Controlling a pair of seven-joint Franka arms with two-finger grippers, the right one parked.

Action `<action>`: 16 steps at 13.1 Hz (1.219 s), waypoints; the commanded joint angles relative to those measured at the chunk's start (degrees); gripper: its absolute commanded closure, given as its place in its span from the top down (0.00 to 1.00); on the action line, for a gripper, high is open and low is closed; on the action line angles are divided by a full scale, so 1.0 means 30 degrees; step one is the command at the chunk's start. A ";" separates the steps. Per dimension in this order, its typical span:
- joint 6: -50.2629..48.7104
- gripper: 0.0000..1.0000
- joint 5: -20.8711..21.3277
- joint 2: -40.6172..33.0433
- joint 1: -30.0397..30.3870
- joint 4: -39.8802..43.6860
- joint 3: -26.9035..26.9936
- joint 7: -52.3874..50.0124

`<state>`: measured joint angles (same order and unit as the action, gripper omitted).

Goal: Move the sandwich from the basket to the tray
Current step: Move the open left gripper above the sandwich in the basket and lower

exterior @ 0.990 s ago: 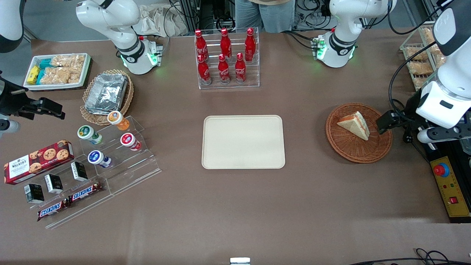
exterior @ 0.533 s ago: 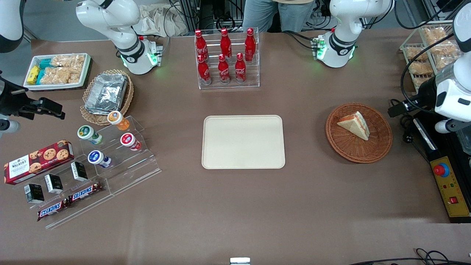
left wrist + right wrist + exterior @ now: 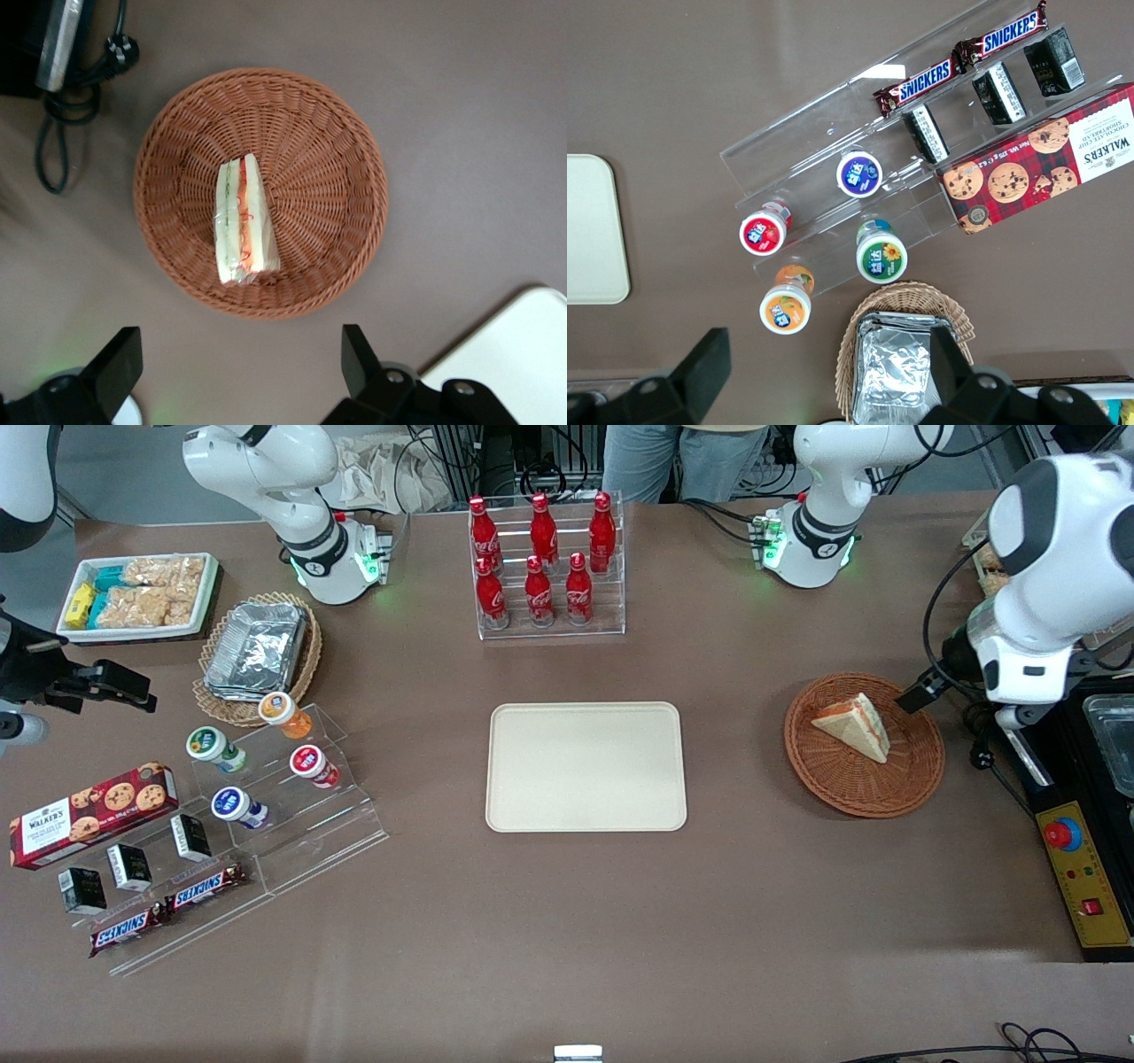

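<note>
Brown table (image 3: 762, 886), legs of a person seen at its edge.
The gripper (image 3: 239, 372), fingers apart, has been brought above the basket (image 3: 337, 186); sandwich (image 3: 244, 221) and tray (image 3: 586, 767) are unmoved.

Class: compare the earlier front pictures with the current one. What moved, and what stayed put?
The working arm moved down and in toward the basket; its end effector now hovers open above the basket, holding nothing. The sandwich stays in the basket, and the tray stays bare.
</note>
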<state>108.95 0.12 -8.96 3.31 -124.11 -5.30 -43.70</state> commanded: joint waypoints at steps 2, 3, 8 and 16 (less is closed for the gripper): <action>0.2406 1.00 -0.0158 -0.0091 0.0799 -0.2247 -0.0079 -0.0903; 0.3602 1.00 -0.0158 -0.0032 0.0859 -0.3035 -0.0079 -0.0903; 0.9435 1.00 -0.0275 0.0962 0.0860 -0.6846 -0.0108 -0.1573; 1.3745 1.00 -0.0275 0.4007 0.0831 -0.8316 -0.0108 -0.2016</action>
<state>146.03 -0.37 0.42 5.72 -148.42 -5.23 -48.48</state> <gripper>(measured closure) 0.000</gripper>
